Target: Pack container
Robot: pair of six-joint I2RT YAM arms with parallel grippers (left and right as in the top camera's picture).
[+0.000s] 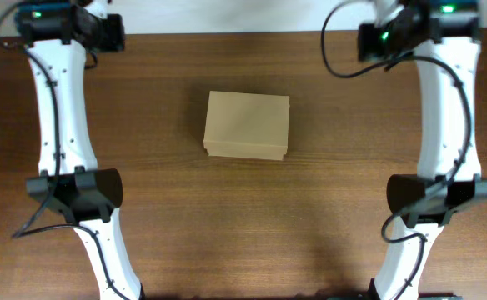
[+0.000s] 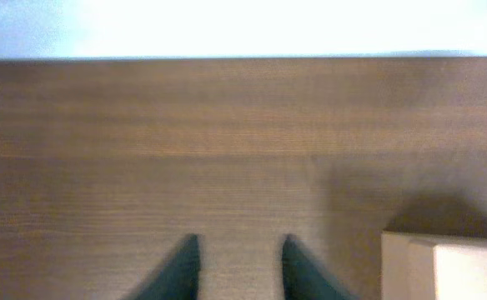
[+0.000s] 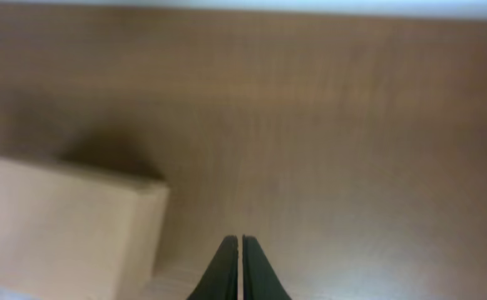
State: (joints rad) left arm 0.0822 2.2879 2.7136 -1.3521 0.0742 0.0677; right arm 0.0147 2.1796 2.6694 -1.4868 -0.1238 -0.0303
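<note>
The container (image 1: 247, 125) is a plain tan cardboard box. It sits in the middle of the wooden table with its flap lid down. It also shows at the lower right of the left wrist view (image 2: 448, 267) and at the lower left of the right wrist view (image 3: 60, 225). My left gripper (image 2: 239, 242) is open and empty above bare table, left of the box. My right gripper (image 3: 240, 240) is shut on nothing, right of the box. Neither gripper touches the box.
The brown wooden table (image 1: 168, 208) spreads around the box. The left arm (image 1: 64, 125) stands along the left side and the right arm (image 1: 448, 125) along the right side. No other loose objects are in view.
</note>
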